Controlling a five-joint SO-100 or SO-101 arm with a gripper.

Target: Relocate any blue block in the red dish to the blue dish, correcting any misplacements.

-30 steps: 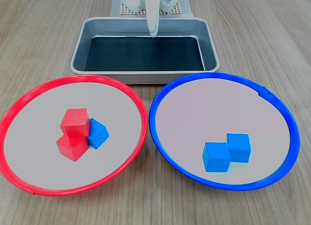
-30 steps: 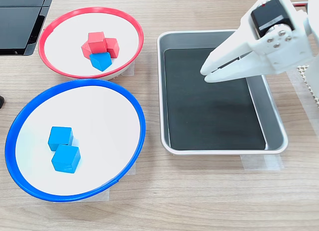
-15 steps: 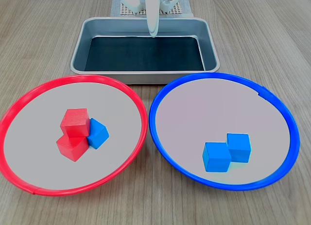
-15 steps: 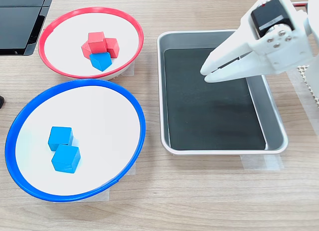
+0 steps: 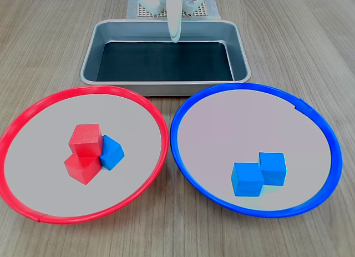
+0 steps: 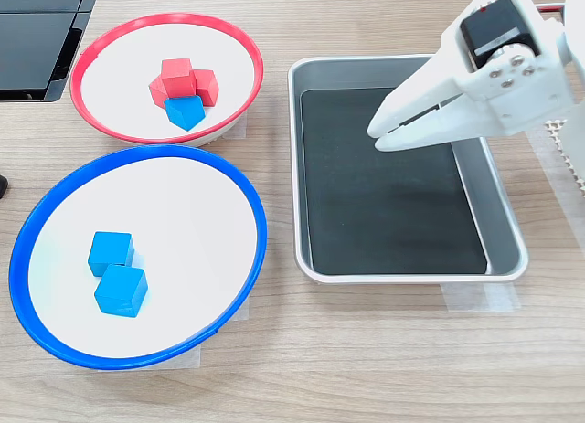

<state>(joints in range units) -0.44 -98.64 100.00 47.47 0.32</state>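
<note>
two dishes, a tray and a white arm on a wooden table, in both exterior views.

the blue block [image 5: 112, 153] [image 6: 186, 111] lies inside the red dish [image 5: 145, 106] [image 6: 252, 63], touching two red cubes [image 5: 85, 140] [image 6: 176, 77], one of which rests on the other in the first exterior view. the blue dish [image 5: 178, 114] [image 6: 260, 224], just beside the red dish, holds two blue cubes [image 5: 247, 179] [image 6: 121, 290] that touch each other. the gripper [image 6: 377, 136] [image 5: 175, 38] hangs above the dark-floored metal tray [image 5: 90, 57] [image 6: 505, 217], well apart from both dishes; its jaws lie nearly together with only a thin slit between them, and nothing sits in them. in the second exterior view's upper left corner lies a dark flat object [image 6: 37, 39], cut off by the frame edge.
</note>
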